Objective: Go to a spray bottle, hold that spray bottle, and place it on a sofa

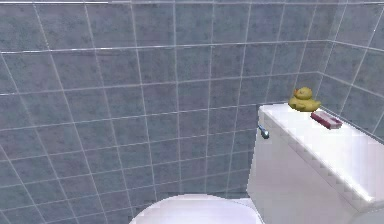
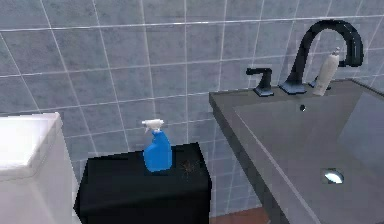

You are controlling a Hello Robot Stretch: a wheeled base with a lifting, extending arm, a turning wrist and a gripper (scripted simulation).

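Arm side view: bottle (image 2: 157,150) at 7 o'clock on box (image 2: 120,190); looks near enough, grab next; gripper state, can't tell

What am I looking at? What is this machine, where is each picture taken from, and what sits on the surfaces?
It is a wheeled robot with one arm, in a simulated bathroom. The forward view looks ahead from the robot: a tiled wall and a white toilet, with a yellow duck-like toy and a small reddish bar on its tank. The arm side view looks sideways from its body: a blue spray bottle stands on a low black cabinet beside a grey sink counter with a black tap.
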